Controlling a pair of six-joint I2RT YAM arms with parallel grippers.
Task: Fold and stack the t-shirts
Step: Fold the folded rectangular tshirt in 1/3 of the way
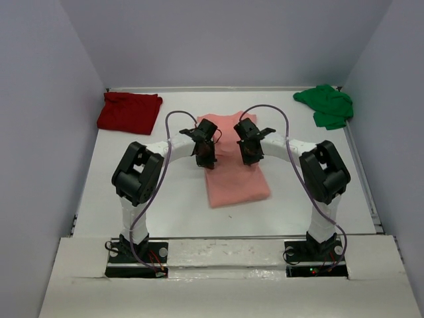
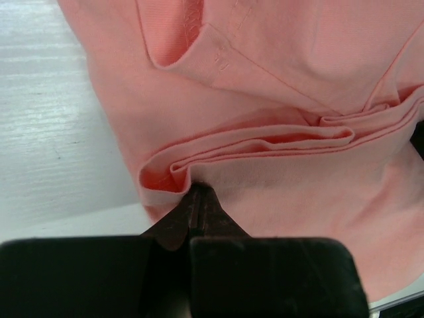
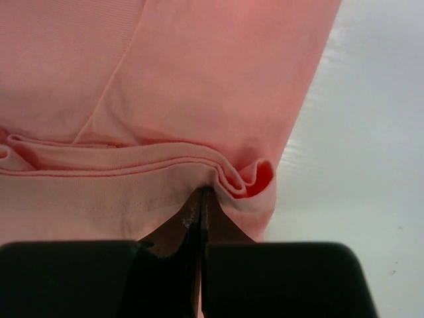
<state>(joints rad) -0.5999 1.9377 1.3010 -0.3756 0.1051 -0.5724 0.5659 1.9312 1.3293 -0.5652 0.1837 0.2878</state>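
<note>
Both pincers closed on a bunched ridge of the salmon-pink cloth t-shirt [image 1: 233, 182], fold looks half done.

Left pincer [image 2: 199, 193] has its jaws fully together and nips the ridge's left end. Right pincer [image 3: 204, 193] does the same at the right end. The shirt lies on the white worktop [image 1: 165, 205] right under and between the two pincers, with more cloth past the tips. Risks:
- The pinch is thin and may hold only the top layer, so the lower layers would lag and the fold come out crooked.
- Uneven pull between the arms would skew the ridge.
- Cloth could slip free at the tips.

Around: a crumpled dark red cloth t-shirt [image 1: 129, 111] is well off beyond and left of the left pincer. A bright green bunched cloth t-shirt [image 1: 326, 106] is well off beyond and right of the right pincer. Neither is folded and neither blocks this fold.
</note>
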